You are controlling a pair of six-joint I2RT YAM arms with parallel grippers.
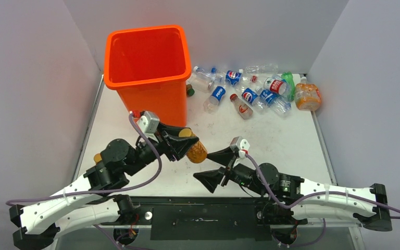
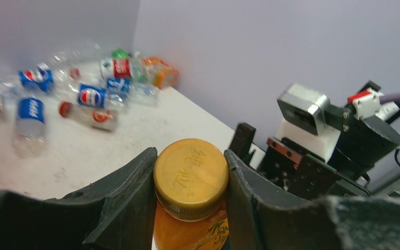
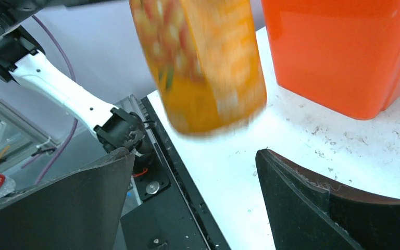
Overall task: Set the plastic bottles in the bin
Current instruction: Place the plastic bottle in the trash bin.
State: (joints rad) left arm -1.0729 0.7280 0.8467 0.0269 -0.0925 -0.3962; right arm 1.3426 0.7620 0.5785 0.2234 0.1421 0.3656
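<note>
- We log the left gripper (image 1: 183, 141) clamped on an orange bottle (image 1: 197, 152), its body cut off in both wrist views.
- Right gripper (image 1: 214, 167): spread wide, empty.
- Piled bottles (image 1: 247, 87) overlap; we cannot count them.

I work at a white counter (image 1: 271, 140), scuffed and speckled with grime. Plain pale-lilac panels box it in: a back wall (image 1: 250, 26), a left wall (image 1: 31, 78), a right wall (image 1: 375, 78). A black plate (image 1: 203, 219) runs along my near edge. The light is soft and even, shadows faint.
</note>
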